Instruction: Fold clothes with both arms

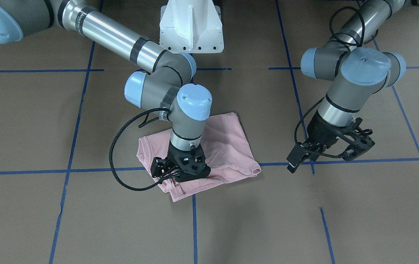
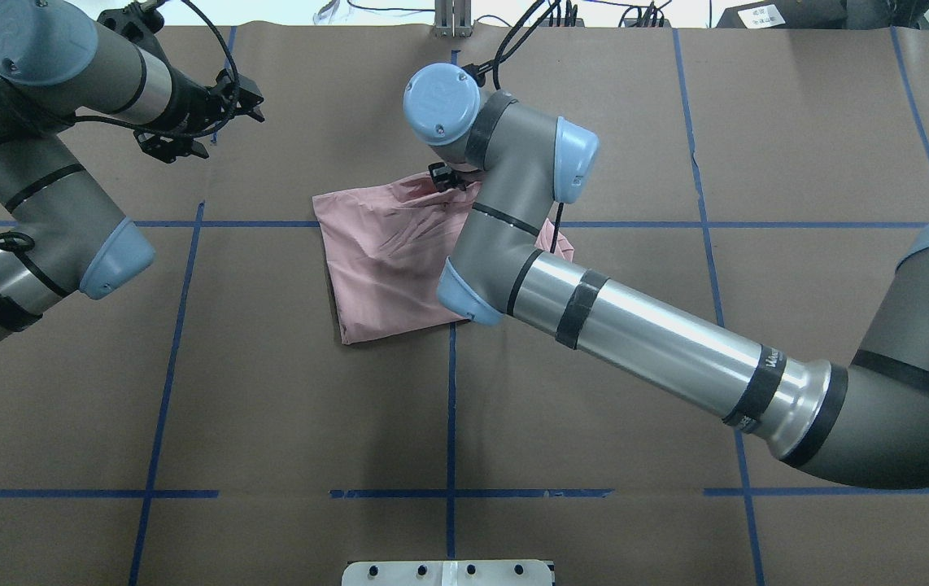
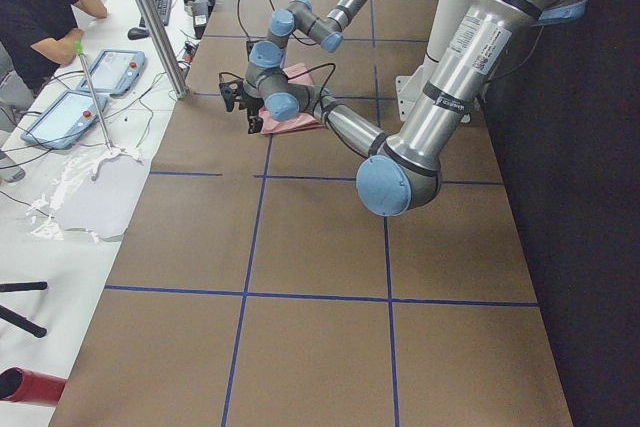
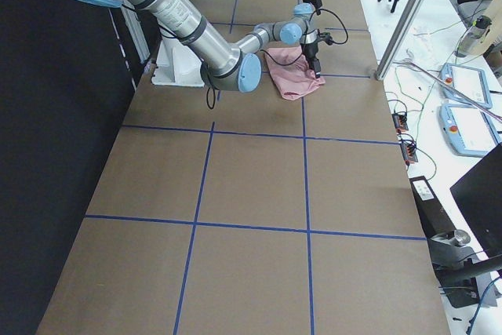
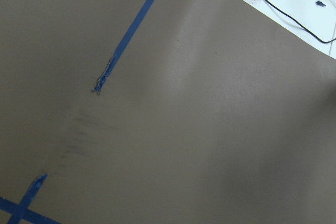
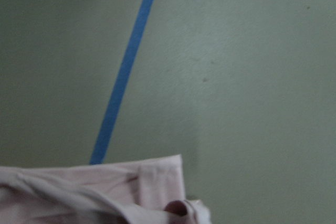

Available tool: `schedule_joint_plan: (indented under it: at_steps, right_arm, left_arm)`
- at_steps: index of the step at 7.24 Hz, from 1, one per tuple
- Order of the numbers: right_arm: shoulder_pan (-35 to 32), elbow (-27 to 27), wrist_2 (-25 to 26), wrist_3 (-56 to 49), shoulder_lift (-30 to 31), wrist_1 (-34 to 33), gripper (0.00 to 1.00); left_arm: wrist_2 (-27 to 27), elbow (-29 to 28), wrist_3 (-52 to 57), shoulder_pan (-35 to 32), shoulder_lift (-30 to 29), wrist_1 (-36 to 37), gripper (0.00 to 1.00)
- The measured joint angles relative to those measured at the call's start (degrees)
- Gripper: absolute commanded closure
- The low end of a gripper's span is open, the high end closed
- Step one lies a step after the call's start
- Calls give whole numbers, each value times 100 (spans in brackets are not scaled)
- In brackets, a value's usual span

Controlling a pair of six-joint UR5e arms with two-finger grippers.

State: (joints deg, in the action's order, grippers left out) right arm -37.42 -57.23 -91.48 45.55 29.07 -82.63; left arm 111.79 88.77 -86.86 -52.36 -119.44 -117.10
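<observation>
The pale pink T-shirt (image 1: 228, 146) lies folded into a small rough rectangle near the table's middle, plain side up; it also shows in the overhead view (image 2: 383, 260). My right gripper (image 1: 189, 175) points down onto the shirt's edge on the operators' side. Its fingertips are sunk in bunched cloth and stand wide apart. The right wrist view shows that gathered hem (image 6: 157, 182) at the bottom. My left gripper (image 1: 358, 148) hangs above bare table off to the shirt's side, jaws apart and empty; it also shows in the overhead view (image 2: 228, 98).
The brown table cover (image 1: 305, 220) carries a grid of blue tape lines (image 1: 194, 227). The white pedestal (image 1: 191, 25) stands at the robot's side. In the left side view an operator (image 3: 40, 7) and tablets (image 3: 110, 72) are beyond the table's far edge, by a metal pole (image 3: 150, 17).
</observation>
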Motion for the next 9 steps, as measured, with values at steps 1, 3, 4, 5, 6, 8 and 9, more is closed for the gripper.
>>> schedule_joint_plan:
  at_steps: [1,3,4,5,6,8,9]
  right_arm:
    - [-206,48,7,-180,5,37,0]
    - [-761,10,-375,-536,85,108,0]
    - [-1199,-208,-912,-867,337,103,0]
    - [-1705,-543,-1513,-1266,755,74,0]
    - [-2369,-950,-2161,-1951,1370,14,0]
    - [-3598,-1413,-3017,-3755,2462,-241,0]
    - [-4158,-1488,-3312,-4627,2899,-504,0]
  left_arm:
    - [1,31,-5,-1,17,2,0]
    - [66,53,75,-57,55,1,0]
    - [221,79,323,-207,81,11,0]
    - [414,115,824,-458,156,33,0]
    - [619,132,1557,-831,310,62,0]
    - [1031,114,3310,-1671,746,112,0]
    - [1228,103,4238,-2067,943,254,0]
